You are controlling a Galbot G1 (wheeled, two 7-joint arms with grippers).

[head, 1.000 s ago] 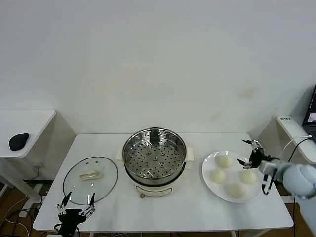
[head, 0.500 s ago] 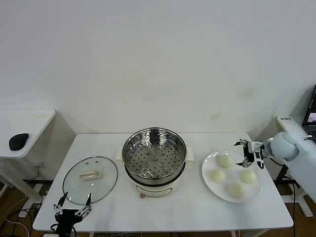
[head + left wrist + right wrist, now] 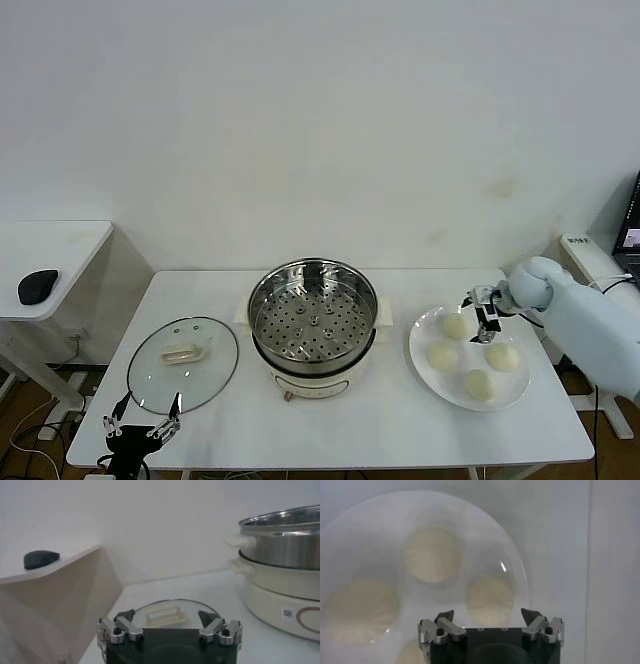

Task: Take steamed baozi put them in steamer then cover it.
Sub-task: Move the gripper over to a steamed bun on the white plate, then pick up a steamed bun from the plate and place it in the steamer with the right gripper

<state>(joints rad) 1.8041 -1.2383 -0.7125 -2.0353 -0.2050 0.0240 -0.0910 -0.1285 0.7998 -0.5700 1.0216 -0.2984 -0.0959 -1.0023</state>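
Four cream-white baozi lie on a white plate [image 3: 421, 340] right of the steamer [image 3: 313, 318]: one far [image 3: 455, 326], one left [image 3: 441, 355], one right [image 3: 502, 357], one near [image 3: 480, 384]. The steel steamer stands uncovered with its perforated tray bare. My right gripper [image 3: 483, 314] is open and empty, hovering over the plate's far side beside the far baozi. In the right wrist view its open gripper [image 3: 490, 618] frames one baozi [image 3: 490, 599] below it, with the three others [image 3: 431, 555] [image 3: 360, 610] partly or wholly in view. My left gripper [image 3: 140, 432] is open and empty at the table's front left corner.
The glass lid [image 3: 183, 363] with its cream handle lies flat on the table left of the steamer, just beyond my left gripper [image 3: 170, 626]; the lid [image 3: 165, 614] and steamer [image 3: 285, 545] show in the left wrist view. A side table with a dark object [image 3: 38, 286] stands at the far left.
My right gripper has come down and a little to the left, to low over the plate's far side. My left gripper has sunk a little toward the table's front edge.
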